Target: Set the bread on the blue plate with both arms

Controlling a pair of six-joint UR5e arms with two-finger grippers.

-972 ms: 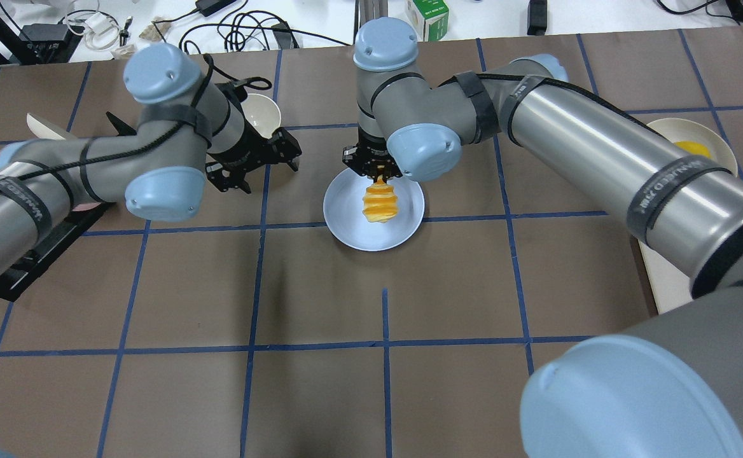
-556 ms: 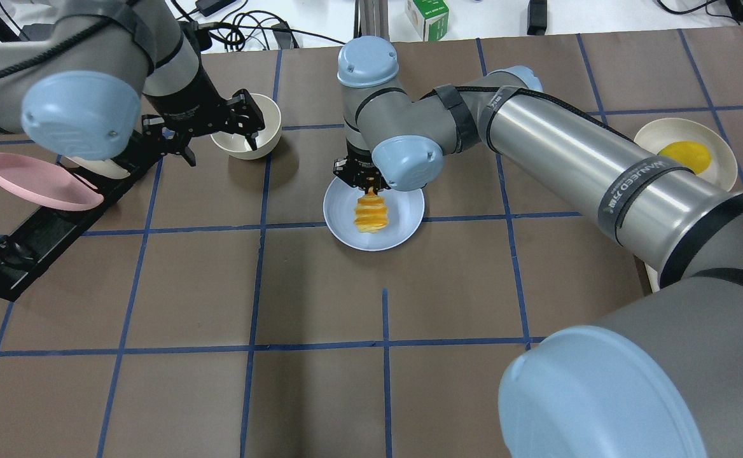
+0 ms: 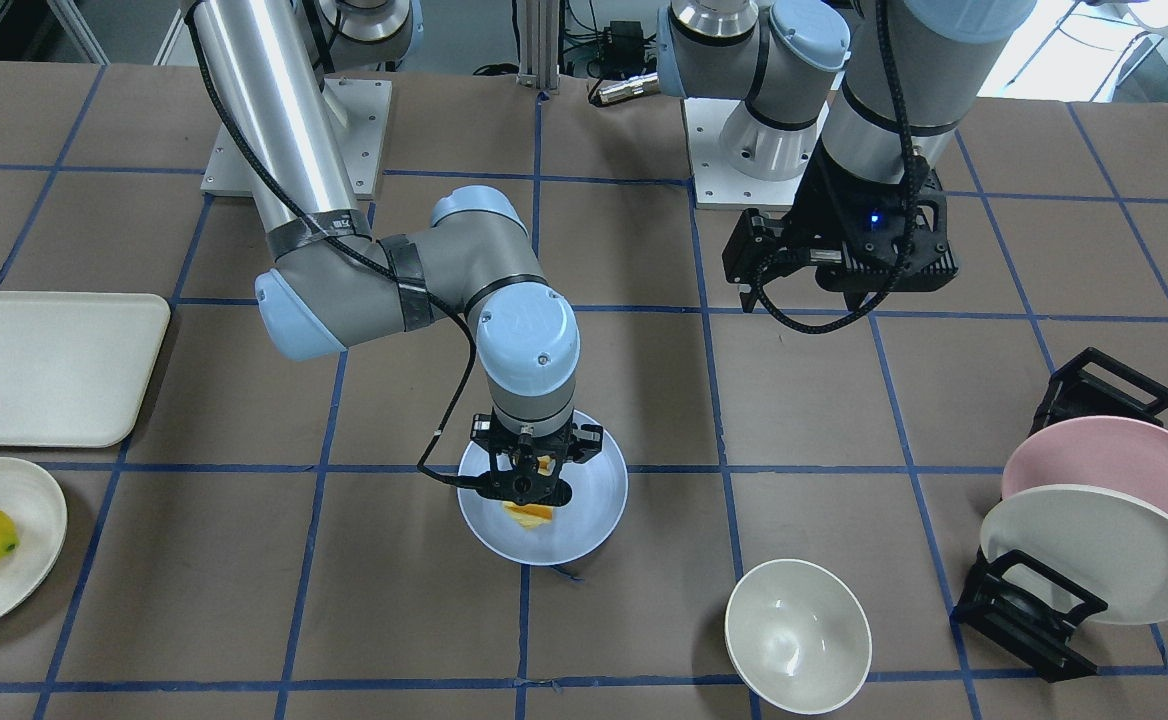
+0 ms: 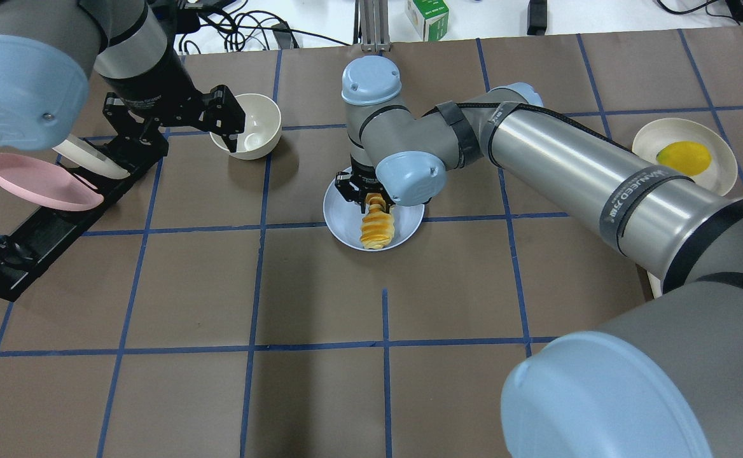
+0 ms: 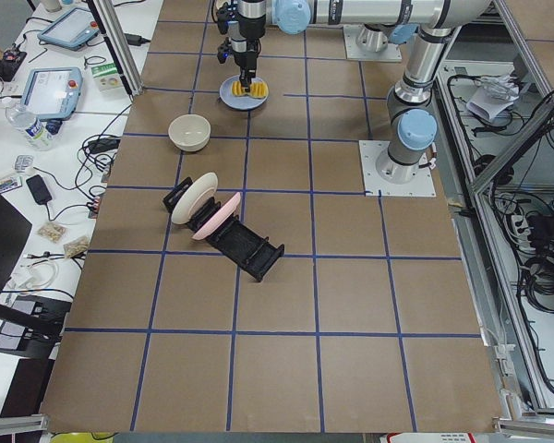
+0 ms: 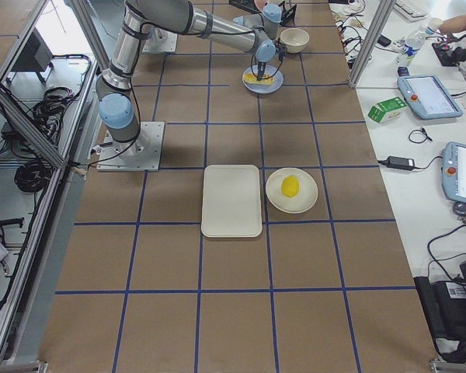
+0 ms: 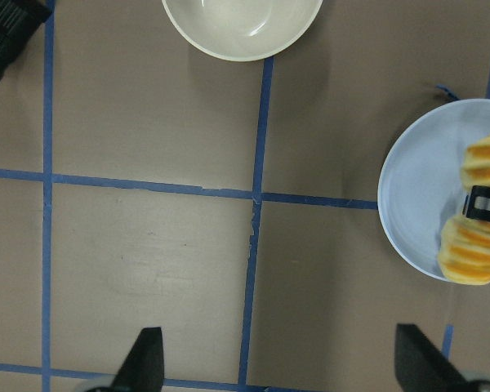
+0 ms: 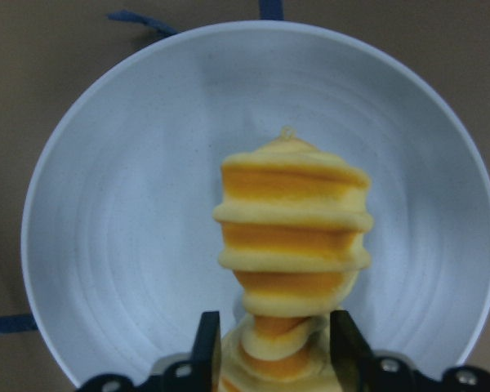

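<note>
The bread (image 4: 376, 229), a ridged orange and cream loaf, is on the blue plate (image 4: 340, 222) near the table's middle. My right gripper (image 4: 372, 201) is opening on the bread's far end, straight above the plate. In the right wrist view the two fingers (image 8: 206, 343) stand apart on both sides of the bread (image 8: 290, 237) over the plate (image 8: 106, 204). My left gripper (image 4: 180, 133) hangs open and empty, high over the table, left of the plate and beside a bowl. Its view shows its spread fingertips (image 7: 147, 363) and the plate (image 7: 408, 204) with the bread (image 7: 474, 249).
A cream bowl (image 4: 250, 130) stands left of the blue plate. A black rack (image 3: 1029, 610) holds a pink plate (image 3: 1104, 465) and a cream plate (image 3: 1094, 555). A lemon (image 4: 683, 158) lies on a cream plate at the right, beside a cream tray (image 3: 44, 365).
My left arm has swung away to the left and risen, uncovering the bowl and the rack. My right gripper has brought the bread lower and nearer the plate's front rim.
</note>
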